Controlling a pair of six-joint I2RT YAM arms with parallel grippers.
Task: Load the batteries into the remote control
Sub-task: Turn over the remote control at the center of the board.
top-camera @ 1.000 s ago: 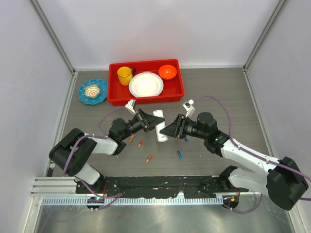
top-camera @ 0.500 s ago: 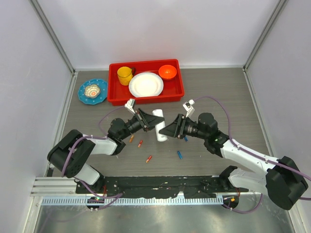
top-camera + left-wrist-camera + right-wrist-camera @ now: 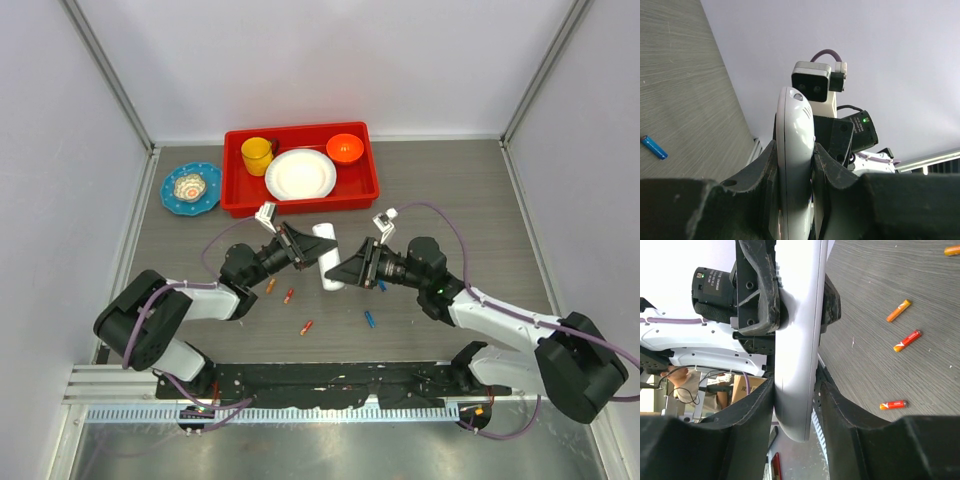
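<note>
The white remote control (image 3: 328, 258) is held off the table between my two arms, edge-on in both wrist views. My left gripper (image 3: 301, 249) is shut on its upper part (image 3: 795, 140), fingers pressed to both faces. My right gripper (image 3: 347, 268) is closed on its lower end (image 3: 796, 390) from the opposite side. Loose batteries lie on the table: orange ones (image 3: 270, 285) (image 3: 289, 296) (image 3: 306, 327) left of centre, blue ones (image 3: 369, 319) (image 3: 381, 285) under the right arm. Several orange batteries (image 3: 907, 340) show in the right wrist view, one blue (image 3: 653, 147) in the left.
A red tray (image 3: 232, 196) at the back holds a yellow cup (image 3: 257, 155), a white plate (image 3: 300, 174) and an orange bowl (image 3: 344, 148). A blue dish (image 3: 191, 187) sits left of it. Walls enclose the table on three sides.
My right arm has turned its gripper slightly. The remote stays held between both grippers, nearly in place. The batteries on the table have not moved.
</note>
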